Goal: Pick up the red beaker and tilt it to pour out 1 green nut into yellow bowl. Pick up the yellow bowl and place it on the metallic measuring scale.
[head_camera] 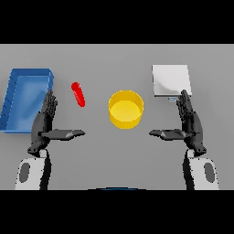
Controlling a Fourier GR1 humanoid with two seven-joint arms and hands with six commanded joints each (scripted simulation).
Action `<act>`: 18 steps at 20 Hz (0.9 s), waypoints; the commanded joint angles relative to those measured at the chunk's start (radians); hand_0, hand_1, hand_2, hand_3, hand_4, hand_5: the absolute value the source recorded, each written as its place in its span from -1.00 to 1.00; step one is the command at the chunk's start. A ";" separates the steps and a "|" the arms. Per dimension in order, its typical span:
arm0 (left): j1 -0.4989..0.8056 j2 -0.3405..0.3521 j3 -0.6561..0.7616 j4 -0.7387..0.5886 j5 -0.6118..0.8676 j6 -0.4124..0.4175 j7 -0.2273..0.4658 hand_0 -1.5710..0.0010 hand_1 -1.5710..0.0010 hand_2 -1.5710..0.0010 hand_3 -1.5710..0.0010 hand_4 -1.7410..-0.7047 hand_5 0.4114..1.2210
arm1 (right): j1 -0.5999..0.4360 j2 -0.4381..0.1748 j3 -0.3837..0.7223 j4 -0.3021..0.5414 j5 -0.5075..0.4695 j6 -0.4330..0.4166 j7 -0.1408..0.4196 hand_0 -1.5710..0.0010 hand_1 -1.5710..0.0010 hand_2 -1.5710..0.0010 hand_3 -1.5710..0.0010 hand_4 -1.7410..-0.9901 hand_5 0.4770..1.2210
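A slim red beaker (78,94) stands on the grey table left of centre, leaning in the view. The yellow bowl (125,109) sits in the middle, its inside showing nothing but yellow. Behind and right of it lies the metallic measuring scale (171,80), a pale square plate. My left hand (45,122) hovers open just left of and nearer than the beaker, thumb pointing inward, apart from it. My right hand (191,122) is open too, in front of the scale's near right corner and right of the bowl. No green nut is visible.
A blue rectangular tray (13,89) lies at the far left, right behind my left hand's fingers.
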 commanded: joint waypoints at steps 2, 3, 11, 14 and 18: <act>0.002 -0.003 -0.004 -0.002 -0.002 0.002 -0.001 1.00 1.00 1.00 1.00 0.04 -0.34 | -0.001 -0.001 -0.001 0.001 -0.001 0.000 0.000 1.00 1.00 1.00 1.00 0.50 -0.75; 0.004 -0.006 -0.006 -0.004 -0.004 0.003 -0.002 1.00 1.00 1.00 1.00 0.04 -0.34 | -0.002 -0.002 -0.002 0.002 -0.002 0.000 0.001 1.00 1.00 1.00 1.00 0.50 -0.75; 0.082 0.038 -0.100 -0.122 -0.112 -0.013 0.016 1.00 1.00 1.00 1.00 0.04 -0.36 | 0.043 -0.080 0.076 -0.068 0.166 -0.015 -0.041 1.00 1.00 1.00 1.00 0.46 -0.72; 0.083 0.043 -0.106 -0.138 -0.124 -0.010 0.029 1.00 1.00 1.00 1.00 0.07 -0.39 | 0.046 -0.088 0.071 -0.075 0.147 0.002 -0.039 1.00 1.00 1.00 1.00 0.42 -0.71; 0.066 0.037 -0.112 -0.109 -0.133 -0.010 0.054 1.00 1.00 1.00 1.00 0.09 -0.40 | 0.063 -0.081 0.072 -0.084 0.112 0.031 -0.066 1.00 1.00 1.00 1.00 0.25 -0.64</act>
